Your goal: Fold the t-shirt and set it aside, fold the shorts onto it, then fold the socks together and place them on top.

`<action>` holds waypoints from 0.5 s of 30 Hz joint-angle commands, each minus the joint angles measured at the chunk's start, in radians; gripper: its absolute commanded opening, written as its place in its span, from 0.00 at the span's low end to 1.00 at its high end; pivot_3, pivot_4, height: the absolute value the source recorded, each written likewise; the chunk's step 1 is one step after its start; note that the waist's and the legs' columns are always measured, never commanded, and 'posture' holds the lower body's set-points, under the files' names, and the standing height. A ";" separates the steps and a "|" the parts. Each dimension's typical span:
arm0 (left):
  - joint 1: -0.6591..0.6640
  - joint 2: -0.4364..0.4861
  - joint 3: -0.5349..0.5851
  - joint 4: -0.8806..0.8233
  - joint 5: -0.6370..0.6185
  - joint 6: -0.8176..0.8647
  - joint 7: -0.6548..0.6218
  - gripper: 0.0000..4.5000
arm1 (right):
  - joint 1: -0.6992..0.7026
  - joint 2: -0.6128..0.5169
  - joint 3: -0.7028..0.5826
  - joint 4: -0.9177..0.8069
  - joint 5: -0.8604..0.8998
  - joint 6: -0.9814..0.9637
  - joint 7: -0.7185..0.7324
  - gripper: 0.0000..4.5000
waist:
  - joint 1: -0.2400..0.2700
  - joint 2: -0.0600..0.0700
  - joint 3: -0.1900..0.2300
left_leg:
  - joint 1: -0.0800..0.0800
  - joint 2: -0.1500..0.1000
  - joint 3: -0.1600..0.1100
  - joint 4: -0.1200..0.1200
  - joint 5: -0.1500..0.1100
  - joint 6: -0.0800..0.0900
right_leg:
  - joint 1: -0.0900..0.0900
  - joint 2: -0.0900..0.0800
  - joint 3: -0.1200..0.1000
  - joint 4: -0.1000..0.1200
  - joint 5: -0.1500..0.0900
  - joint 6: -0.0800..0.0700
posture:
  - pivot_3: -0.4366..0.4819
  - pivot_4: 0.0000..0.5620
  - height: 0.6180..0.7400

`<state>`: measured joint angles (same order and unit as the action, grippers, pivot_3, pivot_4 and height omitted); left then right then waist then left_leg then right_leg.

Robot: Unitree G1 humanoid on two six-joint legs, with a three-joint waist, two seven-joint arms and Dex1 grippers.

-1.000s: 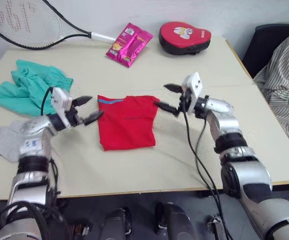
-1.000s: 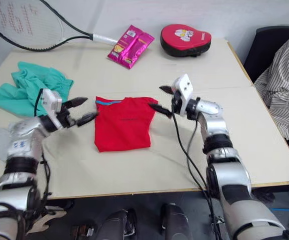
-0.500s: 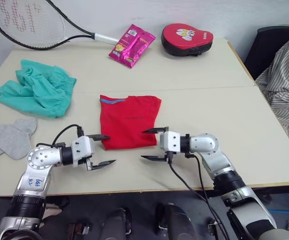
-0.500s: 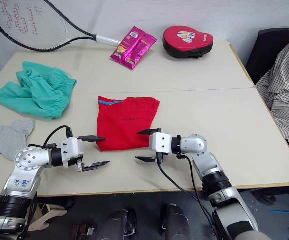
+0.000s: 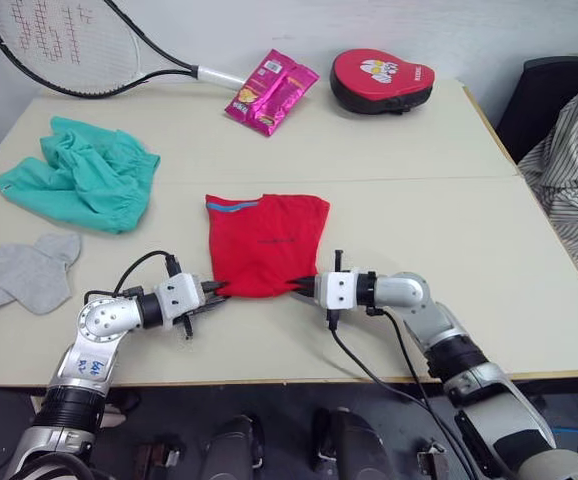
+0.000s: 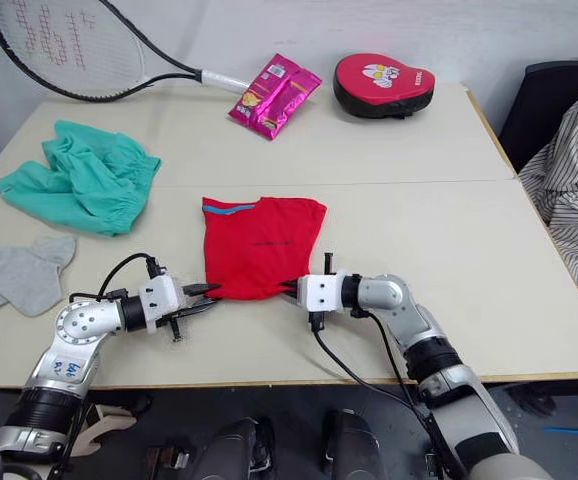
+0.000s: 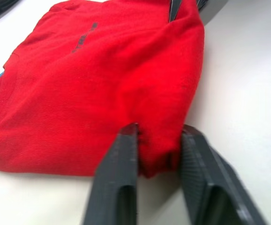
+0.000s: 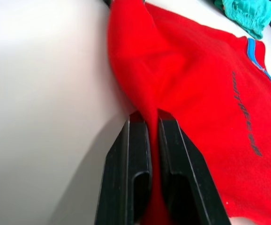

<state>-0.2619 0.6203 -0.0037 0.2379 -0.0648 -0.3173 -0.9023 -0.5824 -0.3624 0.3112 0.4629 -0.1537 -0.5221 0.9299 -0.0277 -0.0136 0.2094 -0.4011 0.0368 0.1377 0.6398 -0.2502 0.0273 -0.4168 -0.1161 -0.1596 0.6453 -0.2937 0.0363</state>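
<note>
Beige table (image 5: pixel 449 200), white wall behind. Left gripper (image 5: pixel 214 295) and right gripper (image 5: pixel 302 289) each pinching near corner of t-shirt (image 5: pixel 264 240). Shorts (image 5: pixel 79 185), socks (image 5: pixel 29 272) beyond left gripper.

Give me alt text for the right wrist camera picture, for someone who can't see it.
The right pincer is shut on a corner of the folded red t-shirt, its two black fingers pinching the fabric above a pale table. A bit of the teal shorts lies beyond the shirt's blue neck trim.

Silver arms, blk cables, prob. labelled.
</note>
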 commanded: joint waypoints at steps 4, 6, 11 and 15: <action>0.162 0.070 0.008 -0.177 -0.078 0.034 -0.072 0.01 | 0.175 -0.072 0.017 -0.320 0.067 0.129 0.056 0.00 | -0.004 0.000 0.000 | 0.000 0.001 0.001 -0.001 -0.002 0.000 | 0.000 0.000 0.000 -0.002 0.000 0.000 | 0.48 0.27 1.00; 0.248 0.082 0.029 -0.264 -0.093 0.037 -0.059 0.01 | 0.241 -0.095 0.018 -0.408 0.078 0.163 0.057 0.00 | -0.003 0.000 0.000 | 0.000 0.002 0.001 -0.001 -0.003 0.000 | 0.000 0.001 0.001 -0.002 0.000 0.000 | 0.48 0.27 1.00; 0.438 0.092 0.078 -0.415 -0.094 0.009 -0.020 0.01 | 0.372 -0.139 0.020 -0.564 0.100 0.264 0.054 0.00 | 0.002 0.000 0.000 | 0.003 0.004 0.001 -0.002 -0.009 -0.004 | 0.003 0.001 0.000 -0.008 0.000 -0.002 | 0.48 0.27 1.00; 0.505 0.102 0.078 -0.487 -0.144 0.064 -0.022 0.00 | 0.432 -0.145 0.022 -0.675 0.189 0.388 0.065 0.12 | 0.004 -0.001 -0.001 | 0.006 0.004 0.001 -0.006 -0.010 -0.004 | 0.005 0.002 0.000 -0.011 -0.001 -0.002 | 0.48 0.27 1.00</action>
<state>0.2220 0.7097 0.0556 -0.2017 -0.1746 -0.2739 -0.9201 -0.1660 -0.4956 0.3383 -0.1485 -0.0140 -0.1760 0.9818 -0.0234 -0.0142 0.2088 -0.3955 0.0410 0.1391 0.6333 -0.2598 0.0231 -0.4120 -0.1143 -0.1593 0.6340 -0.2944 0.0341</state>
